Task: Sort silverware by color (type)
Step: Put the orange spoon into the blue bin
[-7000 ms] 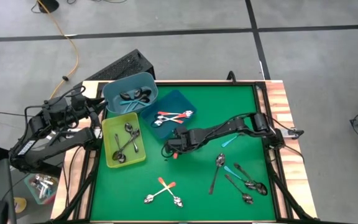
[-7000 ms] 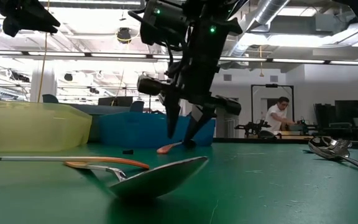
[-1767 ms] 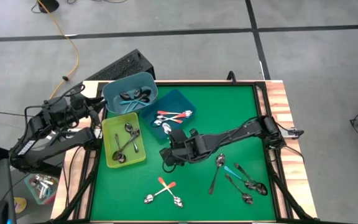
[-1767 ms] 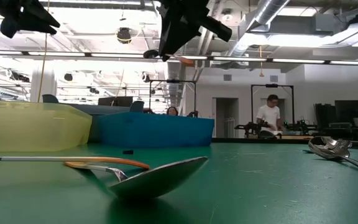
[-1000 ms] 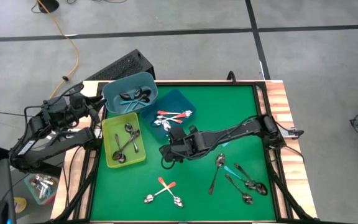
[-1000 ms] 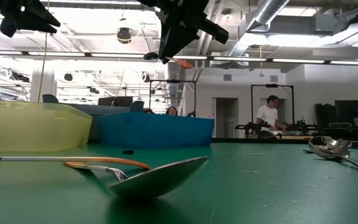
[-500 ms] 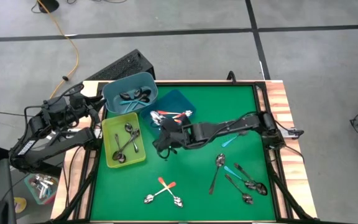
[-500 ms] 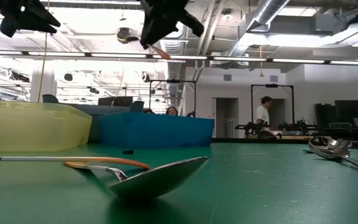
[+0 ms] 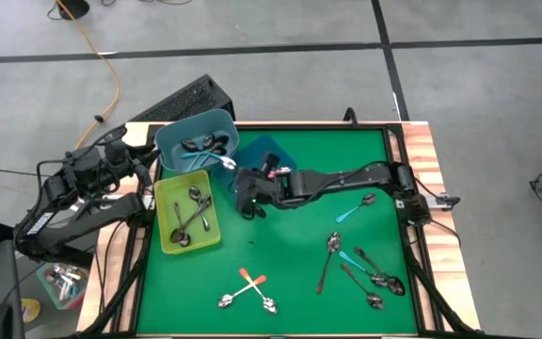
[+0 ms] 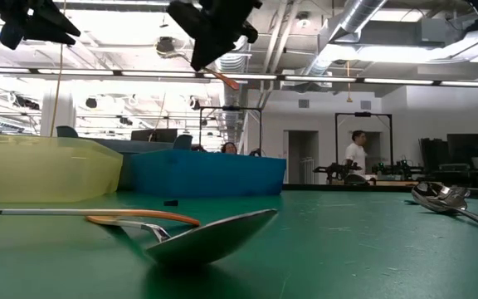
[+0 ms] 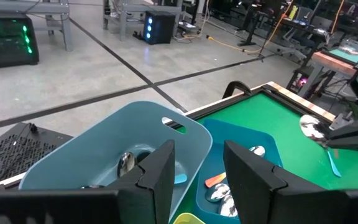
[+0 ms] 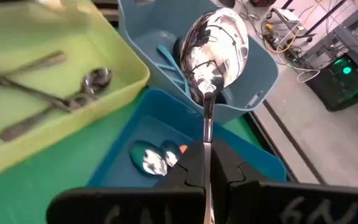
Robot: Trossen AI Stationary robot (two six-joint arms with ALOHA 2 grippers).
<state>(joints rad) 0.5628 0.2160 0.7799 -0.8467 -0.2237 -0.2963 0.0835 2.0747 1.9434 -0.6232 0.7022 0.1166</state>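
Room, low view: bright hall behind the green table [image 10: 347, 241]; a person [image 10: 357, 158] stands far off; one spoon [image 10: 214, 237] lies close.
High view: right gripper [image 9: 236, 172] is over the dark blue tray [image 9: 276, 151], its jaws clenched on an orange-handled spoon [image 9: 226, 163]; loose spoons [image 9: 360, 268] lie on the table.
Left wrist view: left gripper [image 11: 197, 180], jaws apart and empty, waits near the light blue bin [image 11: 104, 149].
Right wrist view: yellow tray [image 12: 55, 106] holds plain metal spoons.
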